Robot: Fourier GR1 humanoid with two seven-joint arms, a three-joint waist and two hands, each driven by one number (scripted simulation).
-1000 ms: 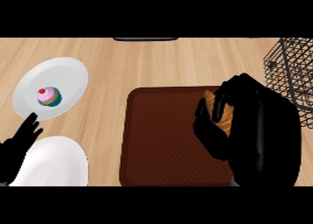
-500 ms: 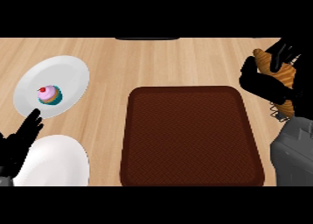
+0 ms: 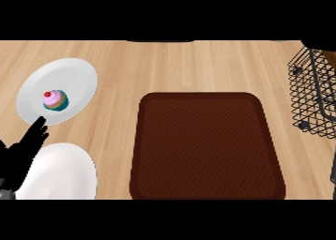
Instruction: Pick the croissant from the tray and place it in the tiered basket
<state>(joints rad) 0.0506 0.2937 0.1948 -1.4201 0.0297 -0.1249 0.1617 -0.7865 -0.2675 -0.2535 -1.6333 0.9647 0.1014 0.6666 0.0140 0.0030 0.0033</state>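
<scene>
The wooden counter [image 3: 171, 70] fills the view. In its middle lies the brown tray [image 3: 207, 145], with nothing on it. At the right edge stands the black wire tiered basket [image 3: 315, 96]. A brown bit at the top right corner may be the croissant [image 3: 335, 57], but I cannot tell. Near the left edge sits a white plate [image 3: 73, 77] with a small cupcake [image 3: 56, 100]. The left hand [image 3: 15, 157] rests at the lower left corner, fingers straight. The right hand does not show.

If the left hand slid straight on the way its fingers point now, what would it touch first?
Likely the white plate: the left hand points up and slightly right, fingertips just short of its near rim. The cupcake sits further along that line. Height above the counter is unclear.
</scene>
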